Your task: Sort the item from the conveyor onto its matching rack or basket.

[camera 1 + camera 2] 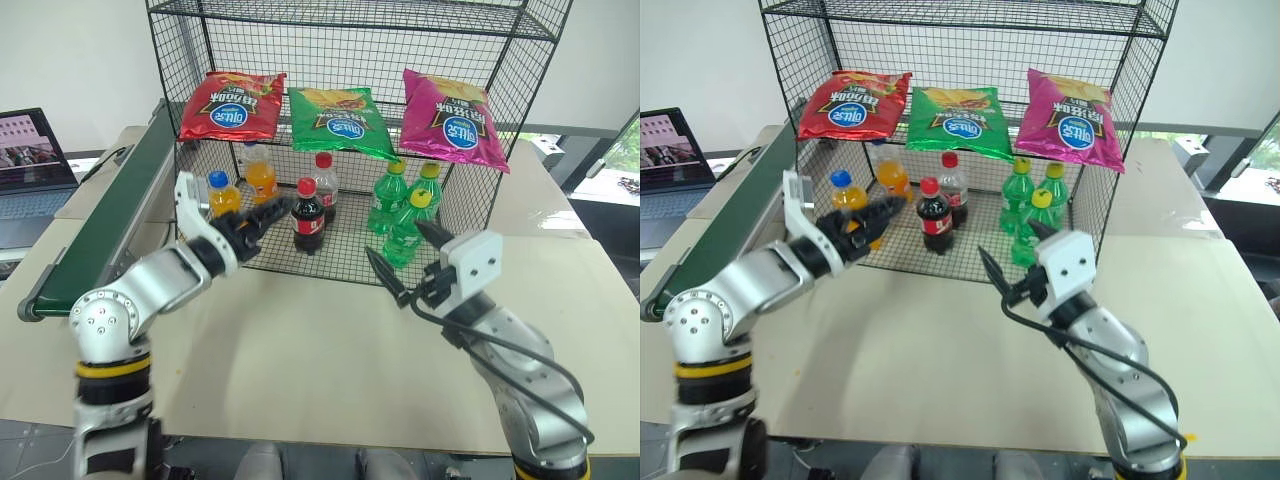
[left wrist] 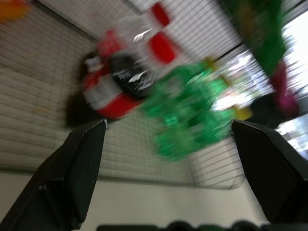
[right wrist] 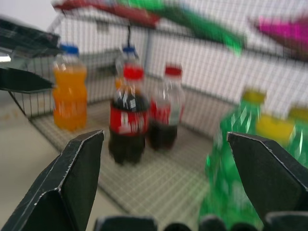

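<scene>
Left eye view: the green crisp bag (image 1: 342, 121) lies on the rack (image 1: 520, 90) tier between red and magenta bags, above my left gripper (image 1: 262, 217) and right gripper (image 1: 408, 261), both spread empty, left slightly nearer.

Both arms are built of rounded silver-grey metal segments, and the left arm (image 1: 120, 300) carries small dark grey dots on its bulbous elbow joint and a yellow-and-black band just below it. The right arm (image 1: 520, 370) has a boxy white wrist housing with two dark screw holes, and black cables loop out from it along the forearm. Each arm ends in a gripper of two pointed, matte black wedge-shaped fingers: the left gripper (image 1: 268, 213) and the right gripper (image 1: 408, 258).
</scene>
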You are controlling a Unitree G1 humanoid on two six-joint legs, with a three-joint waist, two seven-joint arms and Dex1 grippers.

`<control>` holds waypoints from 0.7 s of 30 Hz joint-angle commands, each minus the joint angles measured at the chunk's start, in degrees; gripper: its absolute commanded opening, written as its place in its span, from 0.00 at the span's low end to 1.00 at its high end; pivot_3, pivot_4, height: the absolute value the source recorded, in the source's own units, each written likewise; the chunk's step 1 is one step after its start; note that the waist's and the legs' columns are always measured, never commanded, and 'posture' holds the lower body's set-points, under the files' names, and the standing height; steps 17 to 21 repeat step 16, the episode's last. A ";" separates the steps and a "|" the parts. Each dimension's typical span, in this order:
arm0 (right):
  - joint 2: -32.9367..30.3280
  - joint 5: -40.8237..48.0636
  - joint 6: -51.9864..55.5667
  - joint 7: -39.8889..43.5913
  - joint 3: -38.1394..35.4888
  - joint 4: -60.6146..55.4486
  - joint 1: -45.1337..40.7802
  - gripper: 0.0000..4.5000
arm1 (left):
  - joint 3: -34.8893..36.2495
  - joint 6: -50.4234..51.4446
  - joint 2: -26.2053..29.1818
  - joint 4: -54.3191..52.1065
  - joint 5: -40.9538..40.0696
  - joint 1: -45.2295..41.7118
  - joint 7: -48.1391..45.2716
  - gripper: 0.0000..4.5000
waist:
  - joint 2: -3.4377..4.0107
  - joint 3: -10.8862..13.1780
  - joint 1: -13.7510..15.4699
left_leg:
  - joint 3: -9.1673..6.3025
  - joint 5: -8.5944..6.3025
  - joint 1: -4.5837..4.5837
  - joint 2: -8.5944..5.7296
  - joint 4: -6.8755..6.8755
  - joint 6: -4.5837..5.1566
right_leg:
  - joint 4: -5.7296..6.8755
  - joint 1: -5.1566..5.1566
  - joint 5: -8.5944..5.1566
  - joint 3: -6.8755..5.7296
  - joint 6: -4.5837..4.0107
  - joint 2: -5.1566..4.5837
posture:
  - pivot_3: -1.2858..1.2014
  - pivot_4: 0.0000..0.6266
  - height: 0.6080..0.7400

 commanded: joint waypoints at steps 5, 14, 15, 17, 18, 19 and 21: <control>3.15 -6.83 -7.03 -5.77 0.66 6.53 10.53 1.00 | -21.43 -30.00 6.52 3.61 52.65 13.64 -20.14 0.98 | -0.01 0.01 -0.30 | 0.01 0.02 0.15 -0.01 -0.51 -0.03 | -0.08 -0.06 -0.09 0.01 -0.19 -0.02 | 0.52 0.24 1.00; 5.67 -9.77 -11.05 -8.56 -1.08 12.20 9.84 1.00 | -14.75 -34.73 -3.89 12.24 57.51 14.63 -27.97 0.98 | -0.03 0.01 -0.43 | 0.01 -0.02 0.05 0.00 -0.52 0.08 | -0.02 -0.10 -0.12 0.00 -0.13 -0.02 | 0.52 0.24 1.00; 5.64 -9.67 -11.20 -8.55 -1.55 12.55 9.43 1.00 | -13.55 -34.29 -4.73 12.43 56.37 14.26 -29.40 0.98 | -0.03 0.01 -0.41 | 0.00 -0.02 0.04 0.00 -0.51 0.08 | -0.02 -0.09 -0.12 0.00 -0.13 -0.02 | 0.52 0.24 1.00; 5.64 -9.54 -11.29 -8.49 -1.93 12.78 9.15 1.00 | -13.25 -33.54 -4.53 12.66 57.12 13.88 -30.12 0.98 | -0.03 0.01 -0.41 | 0.01 -0.02 0.03 0.00 -0.50 0.09 | 0.00 -0.10 -0.12 0.00 -0.12 -0.02 | 0.52 0.24 1.00; 5.64 -9.54 -11.29 -8.49 -1.93 12.78 9.15 1.00 | -13.25 -33.54 -4.53 12.66 57.12 13.88 -30.12 0.98 | -0.03 0.01 -0.41 | 0.01 -0.02 0.03 0.00 -0.50 0.09 | 0.00 -0.10 -0.12 0.00 -0.12 -0.02 | 0.52 0.24 1.00; 5.64 -9.54 -11.29 -8.49 -1.93 12.78 9.15 1.00 | -13.25 -33.54 -4.53 12.66 57.12 13.88 -30.12 0.98 | -0.03 0.01 -0.41 | 0.01 -0.02 0.03 0.00 -0.50 0.09 | 0.00 -0.10 -0.12 0.00 -0.12 -0.02 | 0.52 0.24 1.00; 5.64 -9.54 -11.29 -8.49 -1.93 12.78 9.15 1.00 | -13.25 -33.54 -4.53 12.66 57.12 13.88 -30.12 0.98 | -0.03 0.01 -0.41 | 0.01 -0.02 0.03 0.00 -0.50 0.09 | 0.00 -0.10 -0.12 0.00 -0.12 -0.02 | 0.52 0.24 1.00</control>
